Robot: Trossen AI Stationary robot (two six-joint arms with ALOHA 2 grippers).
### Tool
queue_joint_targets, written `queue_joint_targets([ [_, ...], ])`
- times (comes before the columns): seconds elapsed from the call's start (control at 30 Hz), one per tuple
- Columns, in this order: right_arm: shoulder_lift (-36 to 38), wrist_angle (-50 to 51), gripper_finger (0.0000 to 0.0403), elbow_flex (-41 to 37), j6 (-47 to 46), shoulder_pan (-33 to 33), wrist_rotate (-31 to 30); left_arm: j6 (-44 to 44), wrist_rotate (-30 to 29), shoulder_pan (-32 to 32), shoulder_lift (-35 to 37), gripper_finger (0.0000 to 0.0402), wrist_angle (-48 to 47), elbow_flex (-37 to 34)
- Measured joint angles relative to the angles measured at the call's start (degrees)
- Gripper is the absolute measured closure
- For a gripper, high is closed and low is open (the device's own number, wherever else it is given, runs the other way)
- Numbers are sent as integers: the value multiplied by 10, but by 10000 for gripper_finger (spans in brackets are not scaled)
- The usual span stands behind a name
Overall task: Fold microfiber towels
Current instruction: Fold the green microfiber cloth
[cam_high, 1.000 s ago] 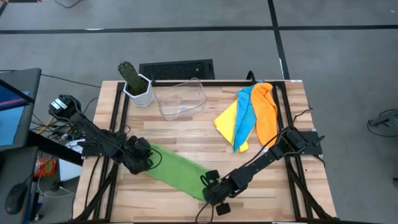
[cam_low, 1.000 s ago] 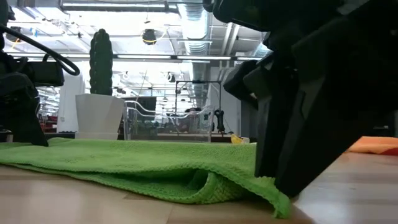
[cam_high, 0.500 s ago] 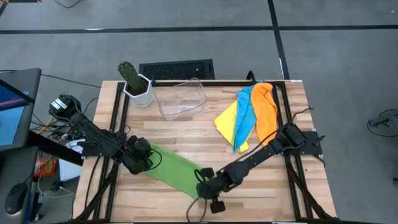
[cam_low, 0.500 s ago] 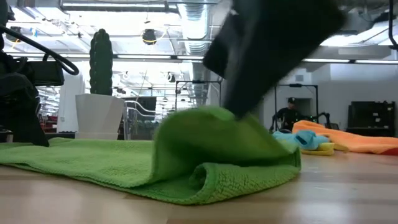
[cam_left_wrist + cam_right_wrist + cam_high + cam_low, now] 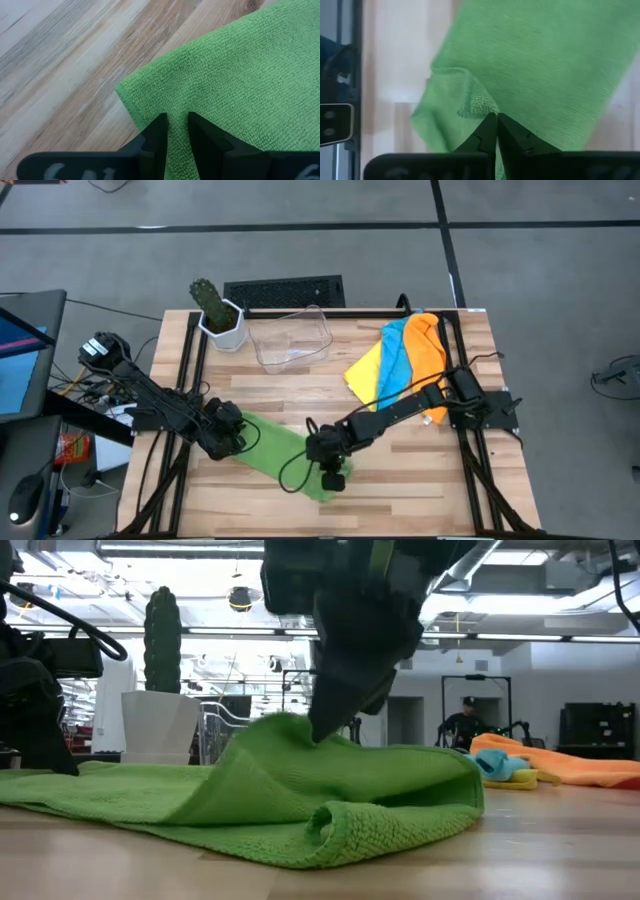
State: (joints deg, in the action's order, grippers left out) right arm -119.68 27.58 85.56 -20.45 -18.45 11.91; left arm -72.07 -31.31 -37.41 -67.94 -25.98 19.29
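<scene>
Right gripper [image 5: 333, 463] clamped on a raised fold of the green towel [image 5: 275, 452], fingers together with cloth pinched between them; in the right wrist view the fingertips [image 5: 496, 129] meet at a bunched ridge of green. Left gripper [image 5: 240, 438] nipped on the towel's other end, at lower left of centre in the high view; the left wrist view shows its fingers [image 5: 156, 131] a narrow slot apart, astride the cloth edge near a corner.

Green towel: one, on the desk [image 5: 300, 385] in the lower middle of the high view. Long axis diagonal, from the left gripper at upper left down toward lower right. The lower-right end is lifted and doubled back over itself; the low view shows a hump [image 5: 300, 755] under the right gripper and a rolled fold [image 5: 345, 825] resting on the wood.

Other towels: three, one each yellow [image 5: 366, 375], light blue [image 5: 396, 370] and orange [image 5: 428, 360], overlapping in a loose heap at upper right of the desk, each strip running roughly top to bottom of frame.

Clear plastic bin [image 5: 290, 338]: one, upper centre of the desk. Potted cactus [image 5: 216, 312]: one, in a white pot at the upper left corner.

Person [image 5: 465, 722] in the far background of the low view.
</scene>
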Motion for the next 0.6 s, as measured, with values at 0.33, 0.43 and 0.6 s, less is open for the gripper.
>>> queue_joint_targets([
  [0.33,0,24,312,0,-36,33,0,-4,0,0,0,331,0,0],
  [0.43,2,25,284,0,-42,38,-1,-7,0,0,0,331,0,0],
  [0.6,45,36,244,-1,-50,44,-2,-7,0,0,0,331,0,0],
])
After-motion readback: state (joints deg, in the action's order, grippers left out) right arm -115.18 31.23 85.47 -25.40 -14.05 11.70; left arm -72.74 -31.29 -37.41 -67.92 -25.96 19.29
